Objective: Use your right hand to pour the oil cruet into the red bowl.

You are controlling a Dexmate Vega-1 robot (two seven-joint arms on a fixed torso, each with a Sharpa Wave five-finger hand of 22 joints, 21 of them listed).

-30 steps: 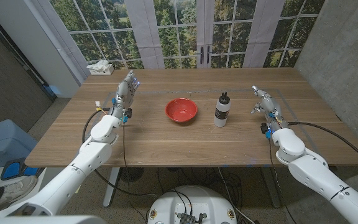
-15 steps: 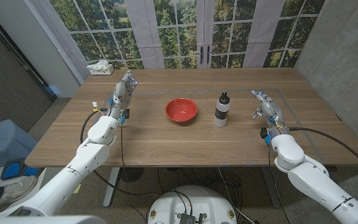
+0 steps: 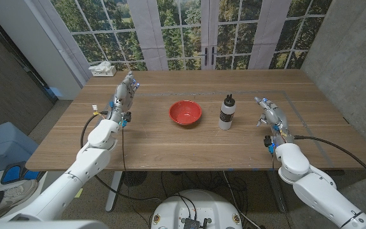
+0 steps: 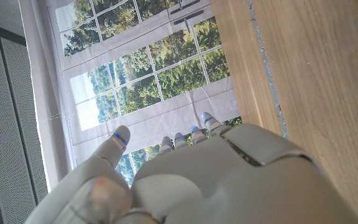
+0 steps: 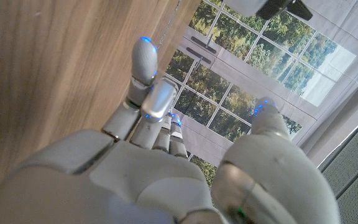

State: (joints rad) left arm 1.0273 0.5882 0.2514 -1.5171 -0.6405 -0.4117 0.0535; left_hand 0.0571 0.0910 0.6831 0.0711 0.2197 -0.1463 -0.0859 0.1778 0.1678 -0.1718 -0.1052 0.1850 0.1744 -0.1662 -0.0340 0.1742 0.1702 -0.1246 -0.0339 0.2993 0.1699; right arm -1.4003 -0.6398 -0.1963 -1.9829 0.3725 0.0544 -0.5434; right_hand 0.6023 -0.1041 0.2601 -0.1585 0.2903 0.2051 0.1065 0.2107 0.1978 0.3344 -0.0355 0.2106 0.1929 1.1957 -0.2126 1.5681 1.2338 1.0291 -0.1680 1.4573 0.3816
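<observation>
Right robot hand (image 3: 271, 113) empty | wooden table (image 3: 170, 140) | windows (image 3: 189, 32) behind

Red bowl (image 3: 185, 112), glossy, plain. Oil cruet (image 3: 226, 113): white body, black band and black cap. Table (image 3: 170, 143): mid-brown wood grain. Left hand (image 3: 124, 95) and right hand (image 3: 271, 112): pale grey-white shells, blue-lit fingertips (image 5: 143, 43).

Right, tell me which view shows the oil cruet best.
The head view: the oil cruet stands upright and whole on the table, between the red bowl and the right hand. The right wrist view catches just a dark-tipped sliver, probably its top; the left wrist view gives nothing recognisable of it.
</observation>
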